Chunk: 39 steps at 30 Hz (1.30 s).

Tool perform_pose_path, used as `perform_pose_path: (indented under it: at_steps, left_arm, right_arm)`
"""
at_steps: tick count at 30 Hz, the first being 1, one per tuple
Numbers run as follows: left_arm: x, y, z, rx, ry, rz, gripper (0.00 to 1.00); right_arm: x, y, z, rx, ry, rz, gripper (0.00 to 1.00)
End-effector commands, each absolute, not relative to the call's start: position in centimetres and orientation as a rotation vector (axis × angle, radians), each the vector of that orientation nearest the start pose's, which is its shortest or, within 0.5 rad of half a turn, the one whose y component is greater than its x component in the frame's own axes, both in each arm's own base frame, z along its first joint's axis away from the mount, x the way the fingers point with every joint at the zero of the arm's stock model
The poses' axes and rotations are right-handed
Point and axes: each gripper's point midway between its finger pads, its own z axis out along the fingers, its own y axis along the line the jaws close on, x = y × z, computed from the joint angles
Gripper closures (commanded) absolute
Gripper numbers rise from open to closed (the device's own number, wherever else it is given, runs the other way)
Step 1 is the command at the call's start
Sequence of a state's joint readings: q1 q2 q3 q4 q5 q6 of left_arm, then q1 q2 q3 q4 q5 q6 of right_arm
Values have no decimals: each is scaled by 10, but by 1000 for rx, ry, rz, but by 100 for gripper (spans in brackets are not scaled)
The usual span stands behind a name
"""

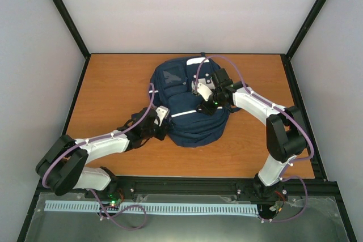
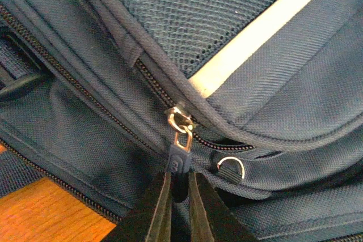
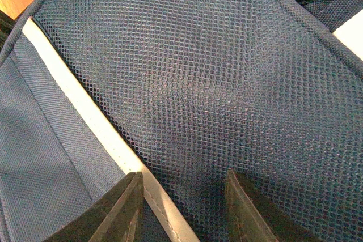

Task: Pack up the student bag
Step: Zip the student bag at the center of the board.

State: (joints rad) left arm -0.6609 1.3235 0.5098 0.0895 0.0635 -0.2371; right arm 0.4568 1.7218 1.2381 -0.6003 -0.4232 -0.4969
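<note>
Student bag [image 1: 190, 111] lies at table centre, toward the far edge, with both grippers at it.
Bare wooden table [image 1: 108, 89] stays open to the left, right and near side of the bag. The bag shell is coarse woven navy fabric, with a honeycomb mesh panel [image 3: 215, 83] bordered by a flat white stripe [image 3: 85, 117]. Left gripper [image 2: 180, 188] — fingers nearly together, pinching the navy zipper pull [image 2: 177, 162] below its metal slider. Right gripper [image 3: 184, 182] — fingers part-way apart over the mesh, nothing between them; contact cannot be confirmed.
</note>
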Motion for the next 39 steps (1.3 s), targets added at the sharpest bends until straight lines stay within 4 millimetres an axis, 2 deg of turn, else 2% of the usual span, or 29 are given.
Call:
perform_pose_path:
  at_steps: [1,6,15,19,26,34,39]
  left_arm:
    - [280,-220,80,500,2247,-494,89]
    - [286,-214,83,468,2239,-441,82]
    - [294,-217,81,491,2236,-410,79]
    - [291,-227,88,533,2198,-479,75]
    - [286,-224,95,536,2166,-489,69]
    - [295,-226,80,560,2208,-432,69]
    - [297,-225,75,568,2214,-409,77]
  right_arm:
    - [337,243,99,-1328,2264,537,60]
    - [337,243,98,-1329,2266,539,60]
    - [334,244,95,-1341,2270,555,62]
    - [333,245,94,-1343,2275,562,63]
    - [333,245,93,-1344,2277,566,63]
    - [332,245,92,-1345,2283,574,63]
    - [332,245,92,-1345,2283,574,63]
